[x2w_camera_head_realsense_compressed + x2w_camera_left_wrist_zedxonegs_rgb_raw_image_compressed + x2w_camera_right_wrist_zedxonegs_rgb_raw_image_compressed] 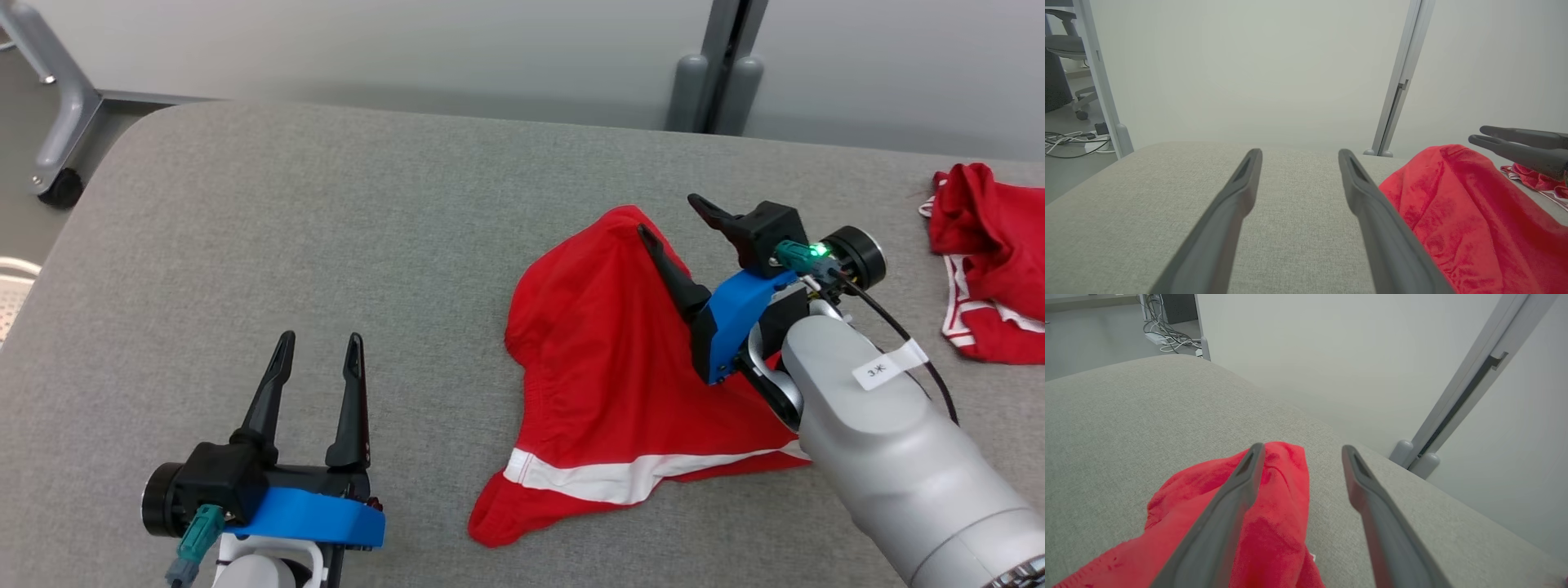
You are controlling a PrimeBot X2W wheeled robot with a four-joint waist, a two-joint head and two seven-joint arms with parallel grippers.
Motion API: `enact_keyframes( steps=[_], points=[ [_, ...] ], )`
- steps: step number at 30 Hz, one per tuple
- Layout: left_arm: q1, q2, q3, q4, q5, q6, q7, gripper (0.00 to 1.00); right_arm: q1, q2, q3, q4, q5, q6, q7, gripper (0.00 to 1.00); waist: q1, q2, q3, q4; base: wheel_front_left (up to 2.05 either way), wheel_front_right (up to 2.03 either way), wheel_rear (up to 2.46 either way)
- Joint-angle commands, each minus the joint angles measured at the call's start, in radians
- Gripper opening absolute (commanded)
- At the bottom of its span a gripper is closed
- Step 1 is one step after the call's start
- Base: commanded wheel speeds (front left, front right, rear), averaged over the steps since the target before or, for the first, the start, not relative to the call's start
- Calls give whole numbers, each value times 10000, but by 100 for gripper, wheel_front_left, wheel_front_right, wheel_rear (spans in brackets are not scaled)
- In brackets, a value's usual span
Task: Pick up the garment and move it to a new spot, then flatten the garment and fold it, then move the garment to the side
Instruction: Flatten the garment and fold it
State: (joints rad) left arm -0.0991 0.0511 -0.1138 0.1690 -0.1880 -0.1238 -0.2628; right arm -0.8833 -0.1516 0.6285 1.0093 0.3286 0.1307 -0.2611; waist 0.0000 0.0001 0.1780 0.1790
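A red garment (608, 367) with a white band lies crumpled on the grey padded table (326, 245), right of centre. My right gripper (672, 217) hovers over the garment's far edge, jaws open, nothing between them; the cloth sits loose below. In the right wrist view the garment (1274, 522) lies under the open right gripper (1300, 451). My left gripper (318, 341) stands open over bare table at the lower left, well left of the garment. In the left wrist view the left gripper (1300, 154) is open and the garment (1470, 220) shows to its right.
A second red and white garment (984, 261) lies bunched at the table's right edge. Grey partition panels and a post (718, 73) stand behind the far edge. A wheeled frame leg (61, 122) is off the table's far left corner.
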Motion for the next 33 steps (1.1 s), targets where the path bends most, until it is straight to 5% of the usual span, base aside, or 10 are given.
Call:
enact_keyframes(
  steps=[1, 12, 21, 33],
  points=[
    [87, -8, 22, -10, 91, -34, -23, 100, 327, -179, -149, -264, 33, 1, -39, 100, 0, -1, -224, -270, 0, 0, 0],
    [423, -7, 433, 34, 580, -92, -23, 100, 3394, -724, -2749, -4058, -804, 1, -39, 100, 0, -1, -569, -1376, 0, 0, 0],
    [589, 9, 525, 89, 727, -70, -23, 100, 6109, -112, -4652, -6364, -1479, 1, -41, 100, 0, -1, -749, -1714, 0, 0, 0],
    [1031, 61, 412, 144, 781, -74, -23, 100, 8374, 820, -5922, -7562, -1763, 3, -41, 100, 0, -1, -1052, -1902, 0, 0, 0]
  ],
)
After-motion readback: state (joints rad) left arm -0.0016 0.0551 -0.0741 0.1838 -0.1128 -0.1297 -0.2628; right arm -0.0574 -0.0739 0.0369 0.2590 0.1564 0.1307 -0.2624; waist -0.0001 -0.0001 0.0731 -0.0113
